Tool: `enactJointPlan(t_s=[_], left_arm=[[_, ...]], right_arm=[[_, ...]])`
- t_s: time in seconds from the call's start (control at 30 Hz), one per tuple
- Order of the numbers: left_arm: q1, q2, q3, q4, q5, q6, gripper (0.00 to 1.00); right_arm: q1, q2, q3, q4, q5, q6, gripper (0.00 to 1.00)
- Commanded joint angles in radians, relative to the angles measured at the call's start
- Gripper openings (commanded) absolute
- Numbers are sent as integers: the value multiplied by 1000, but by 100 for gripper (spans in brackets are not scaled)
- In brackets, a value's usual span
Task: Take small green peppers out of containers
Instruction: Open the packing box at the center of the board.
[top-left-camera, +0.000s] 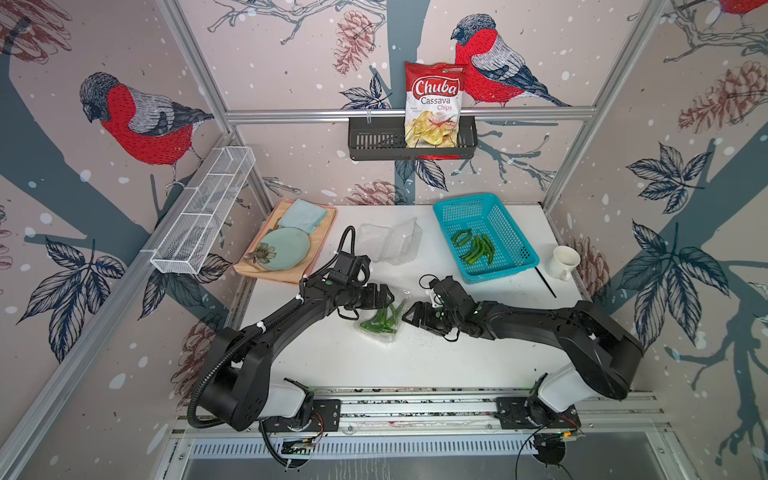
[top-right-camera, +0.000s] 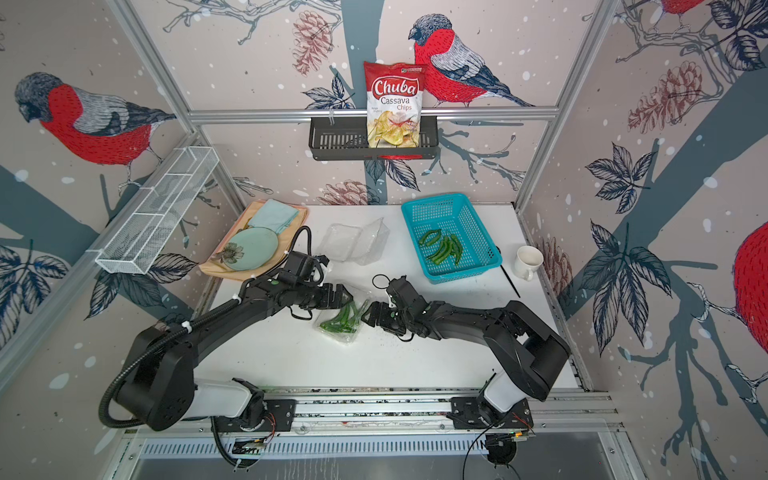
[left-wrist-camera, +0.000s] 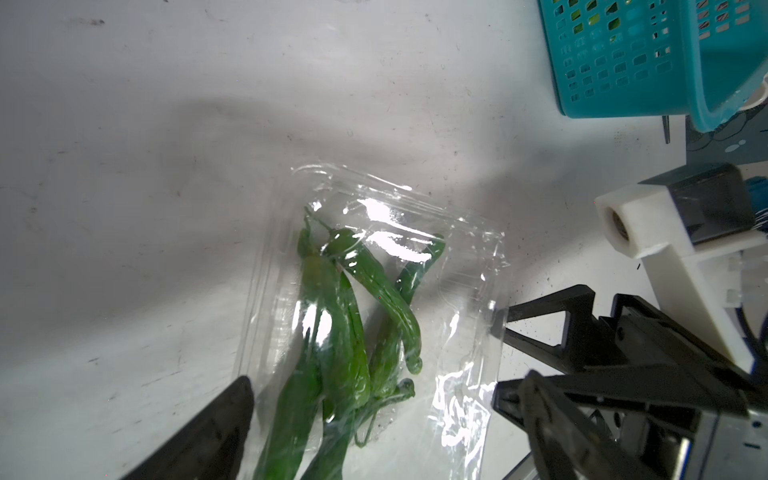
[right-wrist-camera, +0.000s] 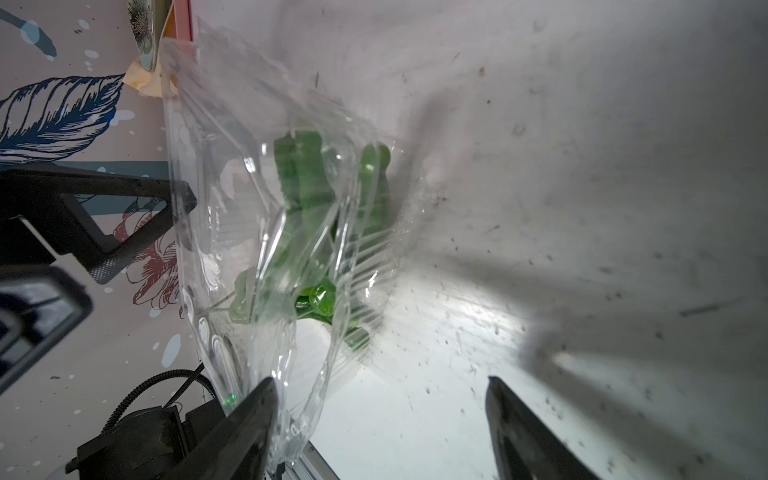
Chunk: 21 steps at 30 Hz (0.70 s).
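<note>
- full clamshell (left-wrist-camera: 465, 291): front centre of the table (top-left-camera: 332, 353), between the two arms; small green peppers (left-wrist-camera: 345, 324) lie inside under clear plastic; whether the lid is latched cannot be told.
- left gripper (top-left-camera: 390, 296): jaws spread wide astride one end, probably to steady the box.
- right gripper (right-wrist-camera: 380, 382): jaws apart, box edge just beside one finger (right-wrist-camera: 253, 415), nothing pinched; likely placed to prise the lid.
- empty clamshell (top-left-camera: 388, 243): lies open further back.
- turquoise basket (top-left-camera: 467, 210): holds loose peppers (top-left-camera: 473, 247), evidently the drop-off.

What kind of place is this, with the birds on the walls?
Probably a robot practice booth, not a real kitchen: two robot arms bolted to a metal rail, bird wallpaper panels in an aluminium frame, and a white table.
</note>
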Motion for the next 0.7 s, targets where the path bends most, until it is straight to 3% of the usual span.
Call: enactJointPlan(t_s=[0.0,0.2,0.5,0.67], left_arm=[[-2,4,6,10,13,-2,97],[-5,16,12,12,17,1,97],[-18,24,20,18,18,-2,95],[-26,29,23,23,13,-5,95]], right_arm=[[-10,-33,-25,9,19,8,76],[-50,-53,-46,16,16,1,67],[-71,61,64,14,-11,-45,61],[-67,118,65,68,-17,-25,50]])
